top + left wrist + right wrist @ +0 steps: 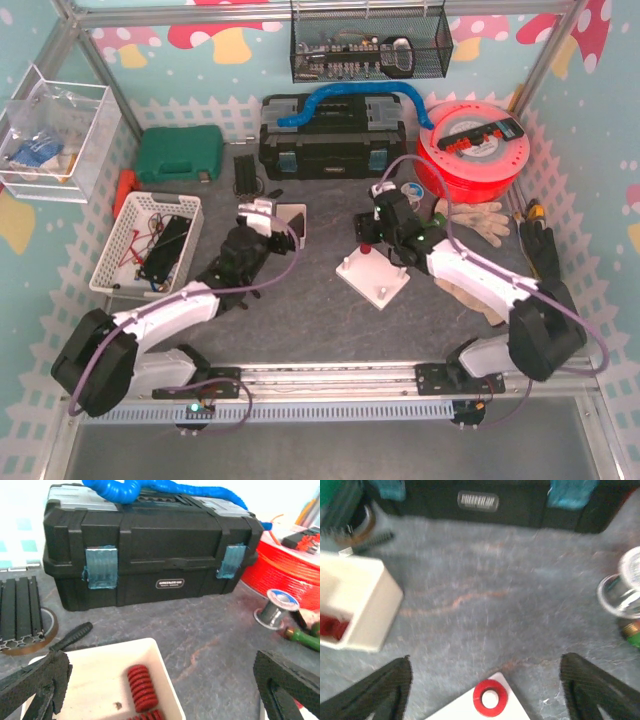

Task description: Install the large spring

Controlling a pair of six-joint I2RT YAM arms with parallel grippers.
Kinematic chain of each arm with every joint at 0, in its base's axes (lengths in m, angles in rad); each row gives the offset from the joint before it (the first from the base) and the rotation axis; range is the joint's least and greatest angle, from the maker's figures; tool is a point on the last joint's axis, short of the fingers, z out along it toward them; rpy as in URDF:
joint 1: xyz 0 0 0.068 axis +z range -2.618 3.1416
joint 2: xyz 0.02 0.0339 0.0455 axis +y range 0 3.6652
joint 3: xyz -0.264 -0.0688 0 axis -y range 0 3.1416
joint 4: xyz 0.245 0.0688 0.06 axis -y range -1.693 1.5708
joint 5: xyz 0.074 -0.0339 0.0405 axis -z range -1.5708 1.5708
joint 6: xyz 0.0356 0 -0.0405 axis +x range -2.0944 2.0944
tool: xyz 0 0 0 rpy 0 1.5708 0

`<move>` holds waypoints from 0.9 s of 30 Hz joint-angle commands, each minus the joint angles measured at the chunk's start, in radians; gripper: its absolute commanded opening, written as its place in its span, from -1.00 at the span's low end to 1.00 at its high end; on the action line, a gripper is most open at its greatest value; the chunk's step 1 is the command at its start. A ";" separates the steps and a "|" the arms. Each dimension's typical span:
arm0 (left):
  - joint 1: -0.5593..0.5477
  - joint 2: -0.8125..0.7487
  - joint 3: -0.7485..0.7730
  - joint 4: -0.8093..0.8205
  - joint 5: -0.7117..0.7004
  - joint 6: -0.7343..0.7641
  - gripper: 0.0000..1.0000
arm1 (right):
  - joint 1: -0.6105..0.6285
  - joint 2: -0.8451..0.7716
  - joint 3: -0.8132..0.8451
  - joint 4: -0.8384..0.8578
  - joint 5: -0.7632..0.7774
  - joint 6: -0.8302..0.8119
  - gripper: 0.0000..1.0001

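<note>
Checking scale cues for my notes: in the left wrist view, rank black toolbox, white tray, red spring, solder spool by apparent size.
1. black toolbox
2. white tray, partly out of frame
3. red spring and solder spool look alike; the spring sits nearer the camera, so no ranking.

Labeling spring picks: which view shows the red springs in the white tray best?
Left wrist: the red springs lie sharp in the white tray, coils visible. Right wrist gives a blurred red patch at its left edge. Top external: the springs cannot be made out.

White arms [165, 312], black joints [100, 365], purple cables [430, 160]; left hand [160, 690] and right hand [490, 687] black, foam-padded.
</note>
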 commanded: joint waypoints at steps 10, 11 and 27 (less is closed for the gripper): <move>0.197 0.211 0.284 -0.418 0.213 -0.134 0.61 | -0.004 -0.302 -0.224 0.198 0.237 -0.012 0.97; 0.209 0.220 0.292 -0.433 0.238 -0.134 0.49 | -0.005 -0.314 -0.249 0.222 0.240 -0.010 0.97; 0.264 0.527 0.522 -0.551 0.422 -0.087 -0.23 | -0.004 -0.376 -0.363 0.354 0.267 -0.005 0.96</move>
